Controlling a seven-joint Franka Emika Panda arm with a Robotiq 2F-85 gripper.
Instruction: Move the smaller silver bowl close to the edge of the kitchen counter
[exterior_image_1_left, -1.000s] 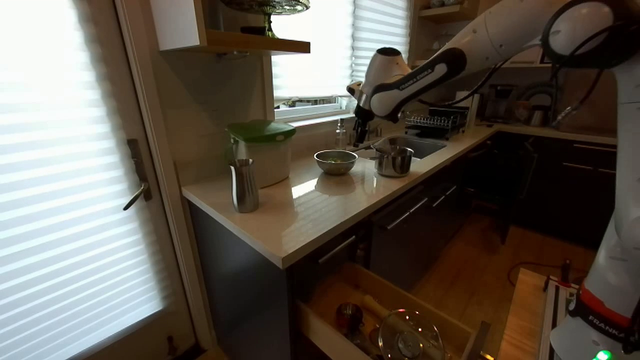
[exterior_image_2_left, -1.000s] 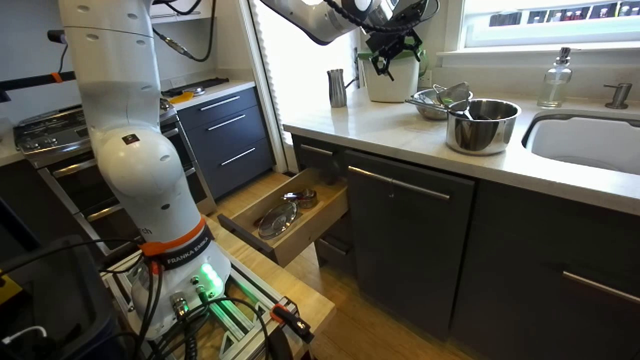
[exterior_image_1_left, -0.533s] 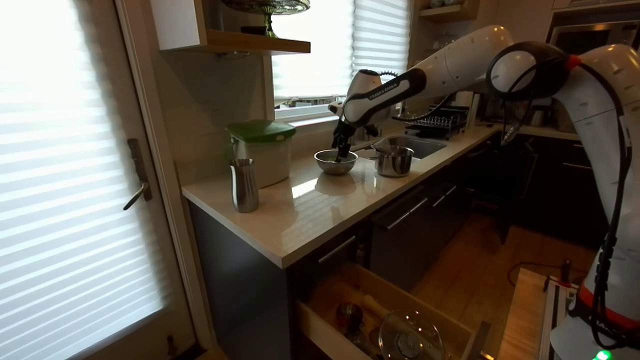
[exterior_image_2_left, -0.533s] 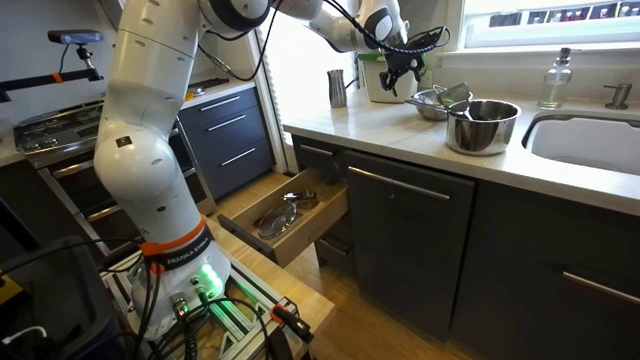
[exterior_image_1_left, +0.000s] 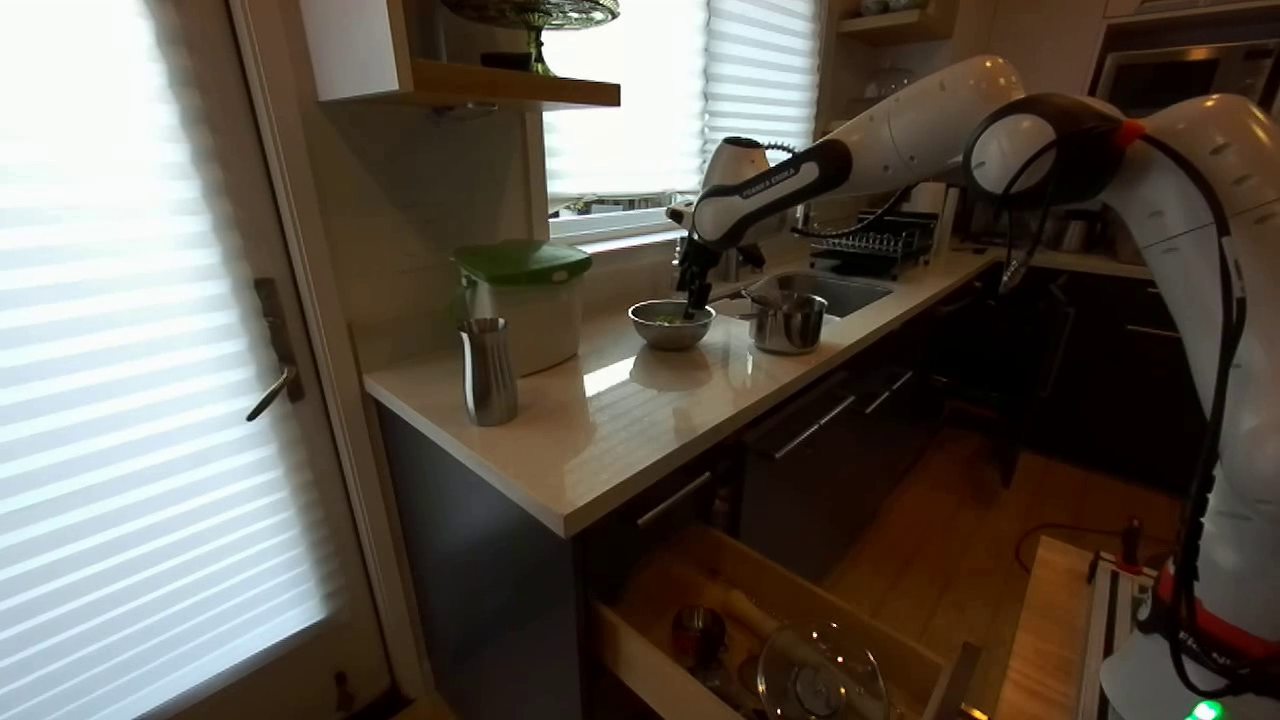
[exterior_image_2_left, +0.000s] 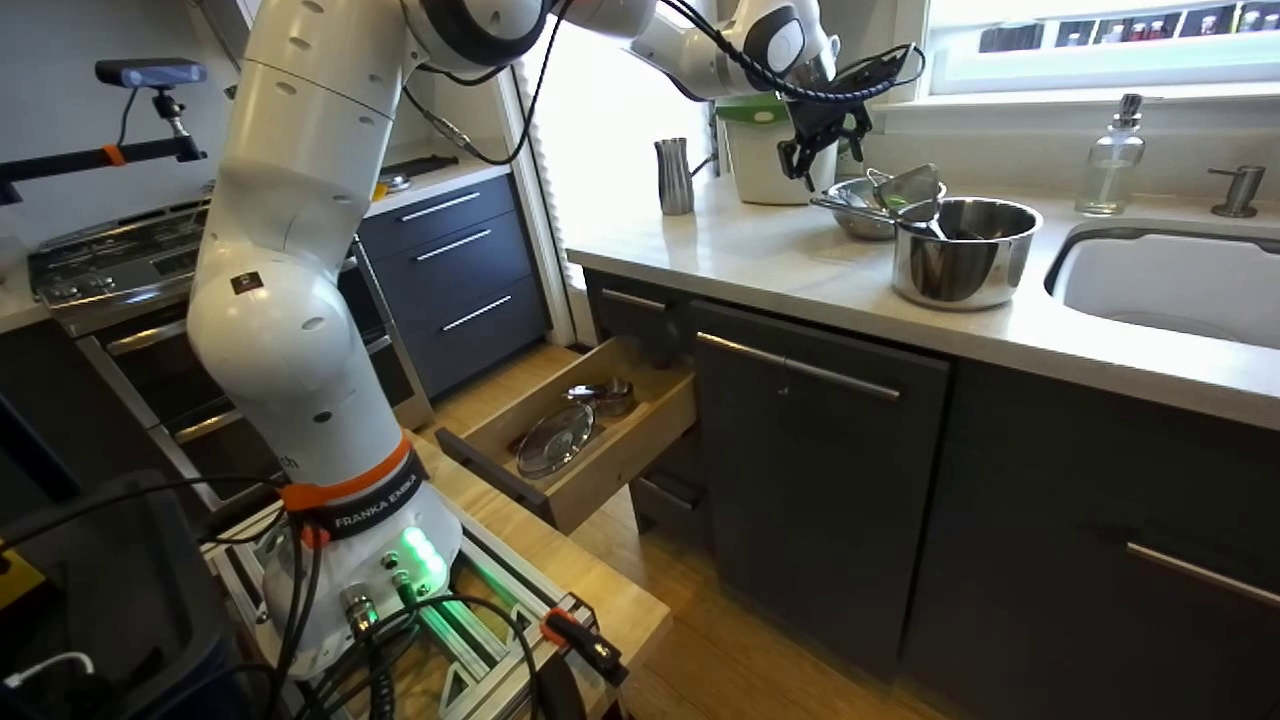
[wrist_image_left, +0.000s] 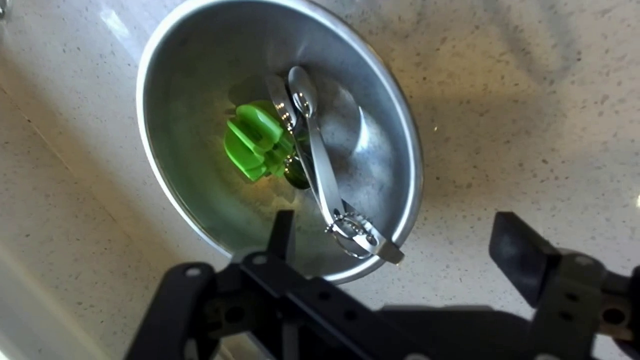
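Two words, FRANKA EMIKA, marked the base collar (exterior_image_2_left: 377, 505), nearest in an exterior view. Beyond it a drawer (exterior_image_2_left: 620, 475) jutted below the worktop (exterior_image_2_left: 740, 250). Past the pot (exterior_image_2_left: 955, 265), the bowl (exterior_image_2_left: 865, 228) sat on the worktop, back from the front edge, holding metal utensils (wrist_image_left: 322, 165) and a green piece (wrist_image_left: 255, 135). The tool (wrist_image_left: 395, 225) stood with jaws far apart, the bowl's rim between them in the wrist view.

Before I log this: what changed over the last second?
The end effector came down toward the bowl, then edged right in both exterior views, toward the pot. It's open; nothing grasped or released. Stayed put: bowl, pot, cup, open drawer.
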